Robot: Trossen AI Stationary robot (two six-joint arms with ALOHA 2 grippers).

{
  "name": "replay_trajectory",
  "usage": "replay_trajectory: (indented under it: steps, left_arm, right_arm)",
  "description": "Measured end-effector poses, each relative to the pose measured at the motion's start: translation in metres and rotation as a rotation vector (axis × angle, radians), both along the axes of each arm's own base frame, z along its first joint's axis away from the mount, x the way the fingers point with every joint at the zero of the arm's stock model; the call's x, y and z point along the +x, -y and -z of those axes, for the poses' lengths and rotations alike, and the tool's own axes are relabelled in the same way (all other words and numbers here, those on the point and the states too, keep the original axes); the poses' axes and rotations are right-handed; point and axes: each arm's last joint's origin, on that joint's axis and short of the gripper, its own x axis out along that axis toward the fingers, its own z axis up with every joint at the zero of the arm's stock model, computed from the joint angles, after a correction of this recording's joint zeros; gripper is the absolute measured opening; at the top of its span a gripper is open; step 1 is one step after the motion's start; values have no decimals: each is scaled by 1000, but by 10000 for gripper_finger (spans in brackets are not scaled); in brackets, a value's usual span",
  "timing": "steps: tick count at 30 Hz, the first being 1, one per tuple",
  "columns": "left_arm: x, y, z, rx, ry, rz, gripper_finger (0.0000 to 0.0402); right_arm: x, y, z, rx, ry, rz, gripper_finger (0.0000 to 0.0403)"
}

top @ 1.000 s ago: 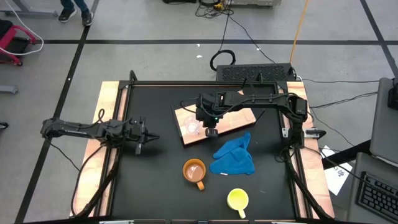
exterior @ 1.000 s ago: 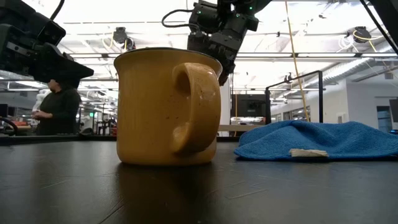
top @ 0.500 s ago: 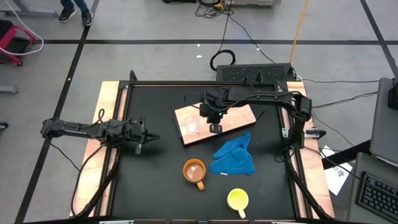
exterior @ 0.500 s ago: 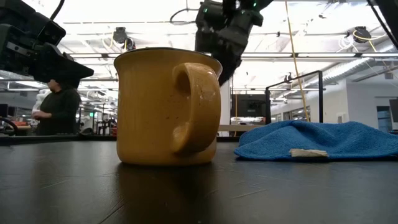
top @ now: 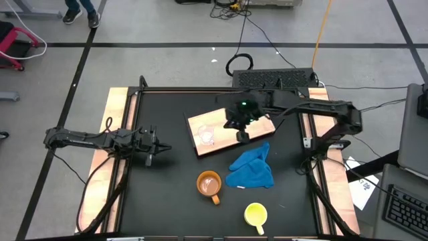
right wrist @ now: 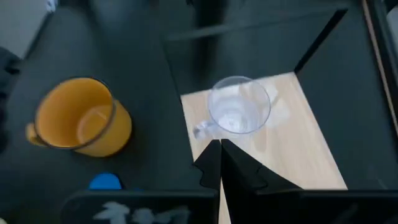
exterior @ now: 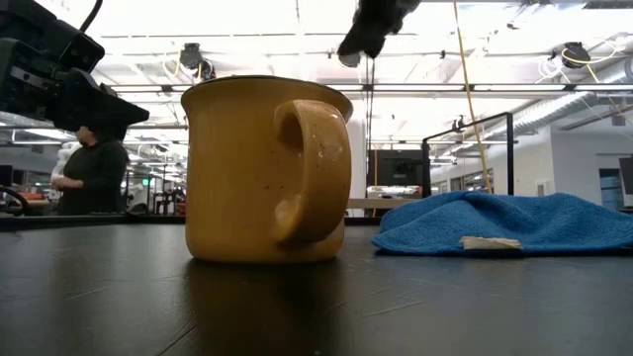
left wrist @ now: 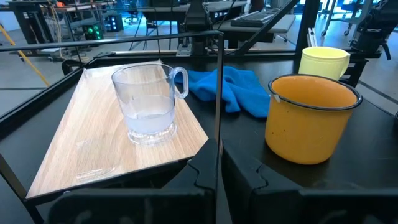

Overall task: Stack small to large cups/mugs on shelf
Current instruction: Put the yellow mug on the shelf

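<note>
Small clear glass cup (top: 206, 136) stands on the light wooden shelf board (top: 261, 126); closed, empty right tool (top: 243, 136) hovers above; closed left tool (top: 156, 148) waits at desk's left.

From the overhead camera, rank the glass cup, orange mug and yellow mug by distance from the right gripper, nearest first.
Right gripper hangs shut over the shelf.
1. Glass cup: on the shelf's left part.
2. Orange mug: on the table, front of the shelf.
3. Yellow mug: near the table's front edge.
</note>
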Motion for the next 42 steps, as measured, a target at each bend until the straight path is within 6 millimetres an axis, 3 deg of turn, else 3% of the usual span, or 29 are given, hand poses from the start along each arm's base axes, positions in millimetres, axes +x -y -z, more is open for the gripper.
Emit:
replay_trajectory:
  steps: [13,20,26,36,42]
  left_arm:
    - [0,0,0,0,0,0,24]
    - [0,0,0,0,0,0,24]
    - [0,0,0,0,0,0,24]
    - [0,0,0,0,0,0,24]
    - [0,0,0,0,0,0,24]
  right_arm:
    - [-109,-39,-24,46,348,24,0]
    - [-158,-48,-13,78,484,53,0]
    - [-176,-49,16,82,502,64,0]
    - [-186,-52,57,132,575,-11,0]
    - [-193,-53,71,142,579,-6,0]
